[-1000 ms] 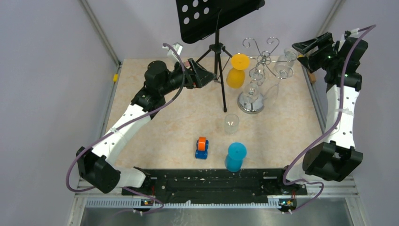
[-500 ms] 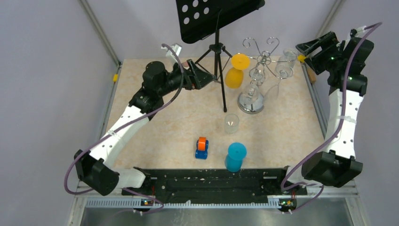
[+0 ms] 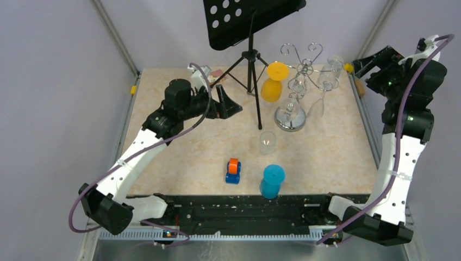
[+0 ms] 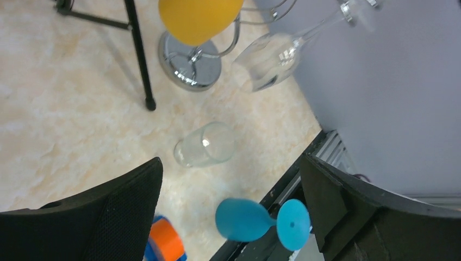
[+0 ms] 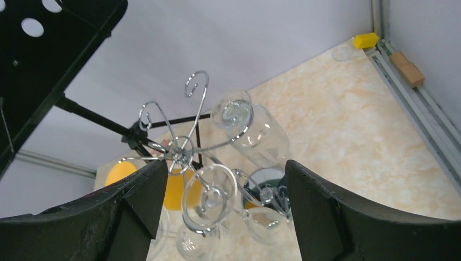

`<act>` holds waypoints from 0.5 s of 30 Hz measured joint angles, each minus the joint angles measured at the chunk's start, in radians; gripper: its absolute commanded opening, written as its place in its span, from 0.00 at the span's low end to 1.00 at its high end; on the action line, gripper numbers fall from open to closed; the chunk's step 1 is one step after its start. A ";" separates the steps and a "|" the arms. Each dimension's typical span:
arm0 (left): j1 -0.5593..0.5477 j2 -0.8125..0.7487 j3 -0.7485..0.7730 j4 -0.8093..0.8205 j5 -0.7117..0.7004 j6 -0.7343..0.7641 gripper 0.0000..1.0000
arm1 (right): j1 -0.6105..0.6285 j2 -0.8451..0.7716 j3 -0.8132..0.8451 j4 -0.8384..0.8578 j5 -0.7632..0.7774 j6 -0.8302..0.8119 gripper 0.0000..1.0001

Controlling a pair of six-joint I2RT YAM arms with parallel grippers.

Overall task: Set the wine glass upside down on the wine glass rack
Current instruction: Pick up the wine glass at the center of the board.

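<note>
The chrome wine glass rack [image 3: 290,116] stands at the back right of the table. An orange wine glass [image 3: 273,82] and clear wine glasses [image 3: 328,78] hang upside down from its hook arms. My right gripper [image 3: 370,61] is open and empty, raised to the right of the rack. In the right wrist view the rack's hub [image 5: 178,149] and a hanging clear glass [image 5: 255,132] lie between and beyond its fingers. My left gripper [image 3: 229,103] is open and empty, left of the tripod's legs. A blue wine glass [image 3: 271,181] stands upside down near the front edge and shows in the left wrist view [image 4: 245,219].
A black music stand [image 3: 250,16] on a tripod stands left of the rack. A clear tumbler [image 3: 267,142] sits mid-table. An orange and blue toy [image 3: 233,171] lies left of the blue glass. A yellow block [image 5: 365,39] and a wooden block [image 5: 407,68] sit by the right rail.
My right gripper has drawn back to the right and upward, away from the rack; the clear glass stays hanging. My left gripper has moved back toward the near side, away from the tripod.
</note>
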 measured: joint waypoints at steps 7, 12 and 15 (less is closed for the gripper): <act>0.000 -0.099 -0.114 -0.117 -0.091 0.066 0.99 | 0.000 -0.104 -0.111 -0.059 0.050 -0.091 0.96; 0.002 -0.216 -0.217 -0.172 -0.228 0.069 0.99 | 0.000 -0.182 -0.197 -0.104 0.080 -0.124 0.99; 0.006 -0.238 -0.237 -0.214 -0.262 0.092 0.99 | 0.000 -0.228 -0.237 -0.132 0.121 -0.132 0.99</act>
